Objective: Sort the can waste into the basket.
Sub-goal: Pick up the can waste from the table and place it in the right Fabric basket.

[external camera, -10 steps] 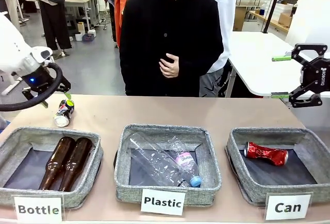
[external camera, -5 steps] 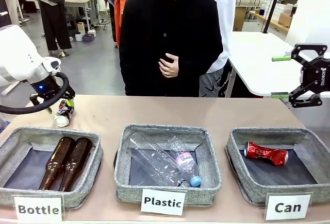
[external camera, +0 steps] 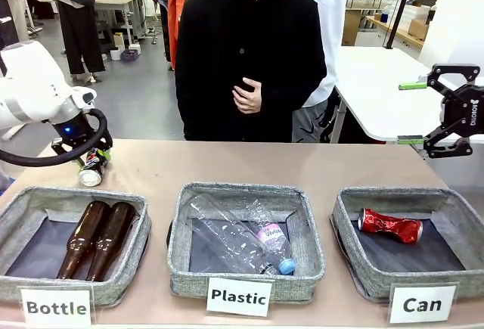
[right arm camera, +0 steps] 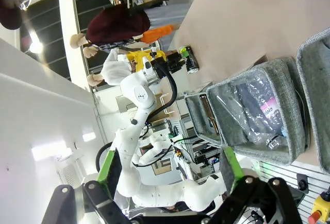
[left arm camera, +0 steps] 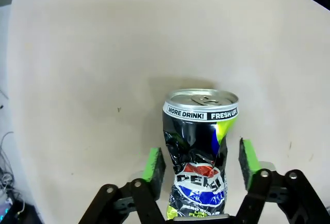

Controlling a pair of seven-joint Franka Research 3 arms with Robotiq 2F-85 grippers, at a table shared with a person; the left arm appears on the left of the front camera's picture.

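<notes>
Two crushed drink cans. The dark can (left arm camera: 200,157), blue-black with red, white and yellow-green marks, lies on its side on the bare table (external camera: 249,164) at the far left, beyond the basket signed "Bottle" (external camera: 30,208). The left gripper (left arm camera: 200,161) is lowered over it; in the left wrist view the can sits between the two green pads (left arm camera: 153,163), which stand just beside its dented flanks with a narrow gap on each side, so the jaws straddle the can without pressing it. The red can (external camera: 389,225) lies on its side on the dark liner of the basket signed "Can" (external camera: 355,265), at the table's right end.

Three grey fabric baskets stand in a row along the near edge. The left one holds two brown glass bottles (external camera: 97,239) side by side. The middle one, signed "Plastic" (external camera: 178,257), holds two clear plastic bottles (external camera: 246,237), one with a blue cap.

The right gripper (external camera: 412,113) hangs above and beyond the "Can" basket, its green-padded fingers spread wide with nothing between them. One person (external camera: 249,49) in black stands at the far side, one hand (external camera: 249,96) held at the chest.
</notes>
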